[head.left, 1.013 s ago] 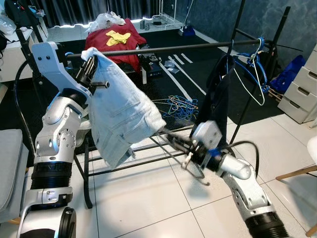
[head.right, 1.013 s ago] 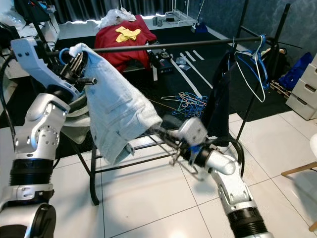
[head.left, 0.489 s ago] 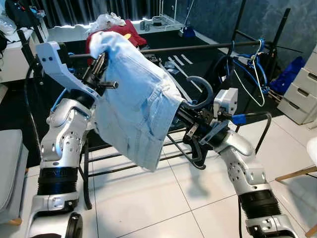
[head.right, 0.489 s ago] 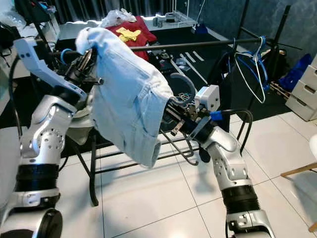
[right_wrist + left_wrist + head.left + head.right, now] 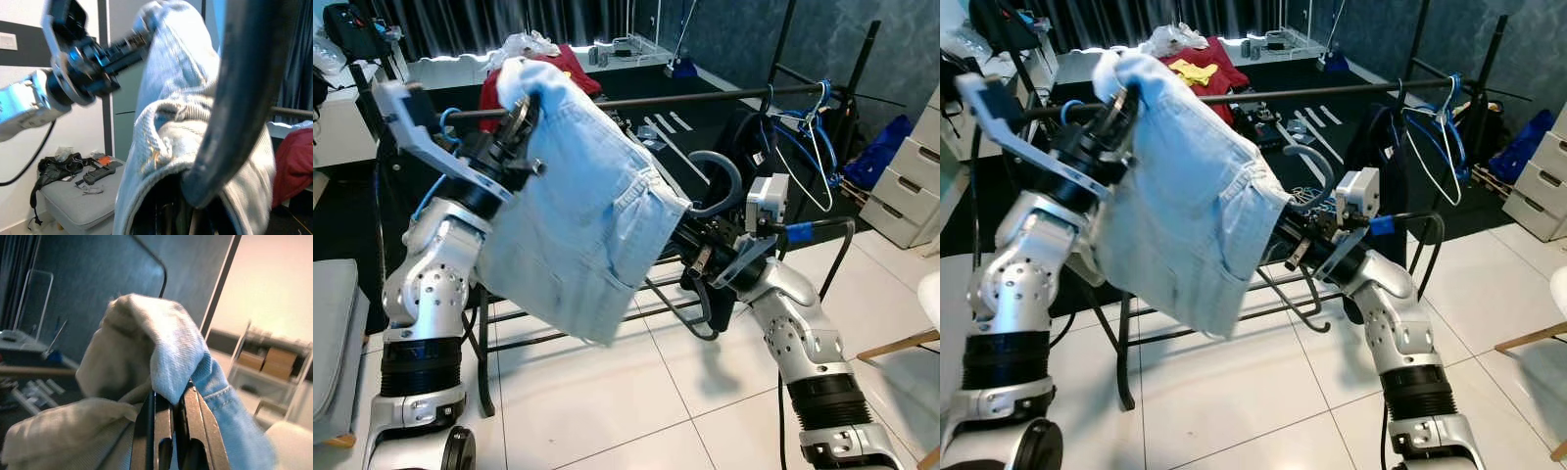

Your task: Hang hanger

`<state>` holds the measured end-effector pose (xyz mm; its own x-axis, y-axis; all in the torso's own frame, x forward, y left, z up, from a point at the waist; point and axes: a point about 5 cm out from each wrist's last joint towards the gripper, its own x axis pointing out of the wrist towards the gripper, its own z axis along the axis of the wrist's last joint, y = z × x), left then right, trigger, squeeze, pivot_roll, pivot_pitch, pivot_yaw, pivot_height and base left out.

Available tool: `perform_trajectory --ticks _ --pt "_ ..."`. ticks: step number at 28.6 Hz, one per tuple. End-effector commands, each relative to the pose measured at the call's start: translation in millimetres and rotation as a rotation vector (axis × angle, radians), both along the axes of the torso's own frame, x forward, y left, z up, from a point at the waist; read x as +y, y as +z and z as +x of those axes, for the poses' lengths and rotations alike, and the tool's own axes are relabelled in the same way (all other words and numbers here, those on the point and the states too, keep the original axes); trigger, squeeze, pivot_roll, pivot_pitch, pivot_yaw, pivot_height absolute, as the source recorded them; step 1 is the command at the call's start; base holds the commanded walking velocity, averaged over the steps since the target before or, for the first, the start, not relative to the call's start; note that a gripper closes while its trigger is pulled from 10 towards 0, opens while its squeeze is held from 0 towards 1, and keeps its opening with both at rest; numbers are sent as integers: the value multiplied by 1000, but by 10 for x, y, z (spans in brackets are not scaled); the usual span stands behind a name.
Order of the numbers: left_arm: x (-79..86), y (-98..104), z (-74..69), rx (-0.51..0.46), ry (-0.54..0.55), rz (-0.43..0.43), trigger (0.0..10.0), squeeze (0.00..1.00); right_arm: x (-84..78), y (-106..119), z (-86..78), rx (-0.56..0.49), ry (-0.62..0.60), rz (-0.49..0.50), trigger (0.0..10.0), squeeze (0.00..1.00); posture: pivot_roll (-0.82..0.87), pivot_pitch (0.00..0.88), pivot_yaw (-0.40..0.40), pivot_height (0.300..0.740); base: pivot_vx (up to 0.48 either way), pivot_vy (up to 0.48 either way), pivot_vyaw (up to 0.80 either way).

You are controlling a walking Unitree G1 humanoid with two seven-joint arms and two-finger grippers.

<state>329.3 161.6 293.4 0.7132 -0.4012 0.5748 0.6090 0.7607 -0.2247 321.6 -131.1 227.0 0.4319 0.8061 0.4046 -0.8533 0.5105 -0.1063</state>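
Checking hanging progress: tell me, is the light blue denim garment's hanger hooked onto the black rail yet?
No: the grey hanger hook sits below the black rail, pale denim garment held between both tools.

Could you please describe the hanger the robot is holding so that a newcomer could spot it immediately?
Find the black clothes rail across the room. Below it, the right gripper holds the grey hanger, its hook curling up beside the pale denim shorts, unlike the blue hangers already hooked on the rail.

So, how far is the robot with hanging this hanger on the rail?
Done: the light denim garment is lifted off the floor, its top pinched in the left gripper. In hand: the right gripper holds the grey hanger at the garment's other end, its hook free in front of the black rail. Left: getting the hook over the rail, beside the blue and white hangers already there, then letting go.
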Motion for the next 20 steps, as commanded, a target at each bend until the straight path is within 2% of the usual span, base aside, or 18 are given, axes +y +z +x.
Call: perform_trajectory --ticks 1,2,3,4,7,8,9,11,13,14,15,20 --pt "5 -99 42 31 55 94 0 0 64 162 -33 -62 48 22 0 0 -176 7 12 740 0 0 0" --pt "39 -182 103 58 139 178 6745 0 80 219 -46 -82 59 32 0 0 -177 8 11 740 0 0 0" --pt "39 -182 103 58 139 178 6745 0 80 219 -46 -82 59 32 0 0 -177 8 11 740 0 0 0" --pt "95 -244 157 80 224 242 10000 0 88 269 -57 -99 67 41 0 0 -177 8 12 740 0 0 0" --pt "95 -244 157 80 224 242 10000 0 88 269 -57 -99 67 41 0 0 -177 8 12 740 0 0 0" --pt "164 -296 203 100 299 280 10000 0 90 309 -67 -112 70 51 0 0 -179 11 14 740 0 0 0" --pt "164 -296 203 100 299 280 10000 0 90 309 -67 -112 70 51 0 0 -179 11 14 740 0 0 0" --pt "370 -374 268 142 451 293 10000 8 80 363 -84 -128 70 63 0 0 -185 17 17 740 0 0 0" --pt "370 -374 268 142 451 293 10000 8 80 363 -84 -128 70 63 0 0 -185 17 17 740 0 0 0" --pt "447 -386 274 154 494 279 10000 725 72 376 -89 -131 70 65 0 0 -188 22 19 740 0 0 0" --pt "506 -395 273 166 522 280 10000 1000 63 384 -93 -132 68 65 0 0 -189 26 20 740 0 0 0" --pt "663 -407 259 177 612 294 10000 1000 36 398 -98 -132 65 64 0 0 -191 35 20 740 0 0 0"
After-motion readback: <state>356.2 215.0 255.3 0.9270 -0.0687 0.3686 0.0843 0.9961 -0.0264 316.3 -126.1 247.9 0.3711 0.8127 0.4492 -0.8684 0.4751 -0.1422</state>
